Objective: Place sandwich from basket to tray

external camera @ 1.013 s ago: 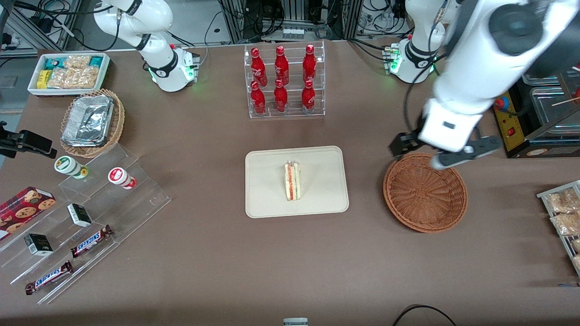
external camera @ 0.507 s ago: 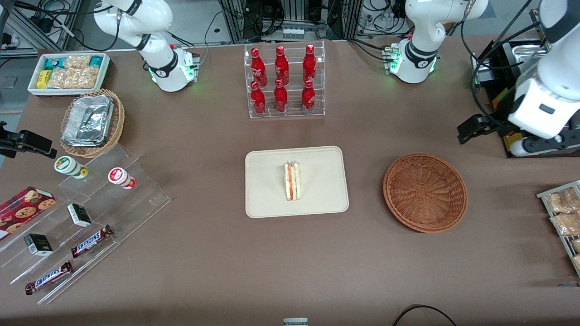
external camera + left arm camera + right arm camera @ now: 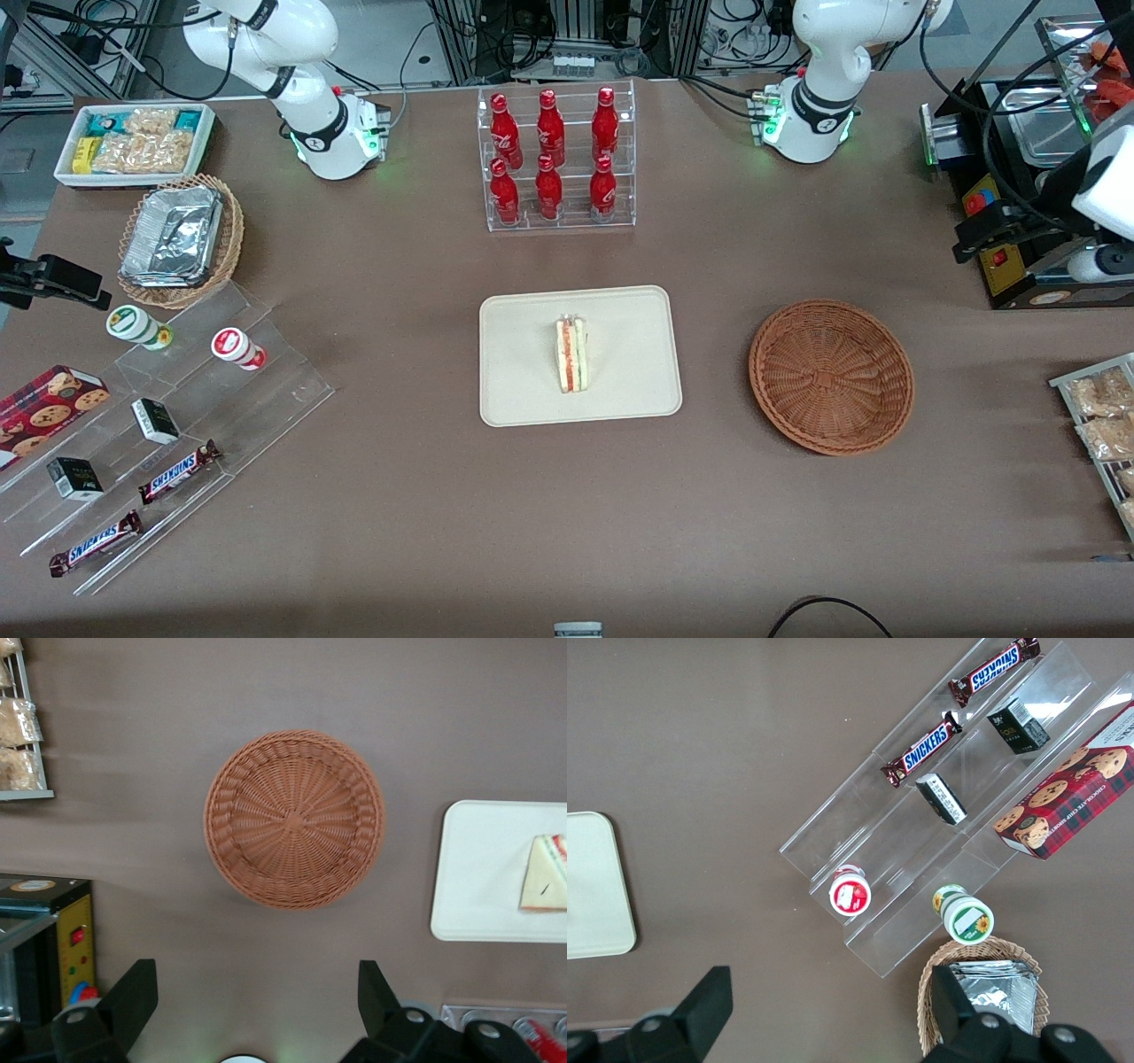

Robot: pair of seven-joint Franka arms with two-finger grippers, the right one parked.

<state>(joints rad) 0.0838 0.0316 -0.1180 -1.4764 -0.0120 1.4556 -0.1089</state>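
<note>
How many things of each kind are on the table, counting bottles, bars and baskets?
Red bottles: 6
Snickers bars: 2
Wicker baskets, brown basket and tan one: 2
Sandwich on tray: 1
Total: 11
Gripper open, above table.

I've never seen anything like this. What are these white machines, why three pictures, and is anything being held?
They are two robot arms bolted to a table. One picture looks down from the front; the others come from cameras on each arm's wrist. The working arm's gripper, two dark fingers spread open, holds nothing and hangs above the table's working-arm end, near a black box with red buttons. On the table, the sandwich lies on the cream tray. The brown basket beside it is empty. Red bottles and snacks surround them.
</note>
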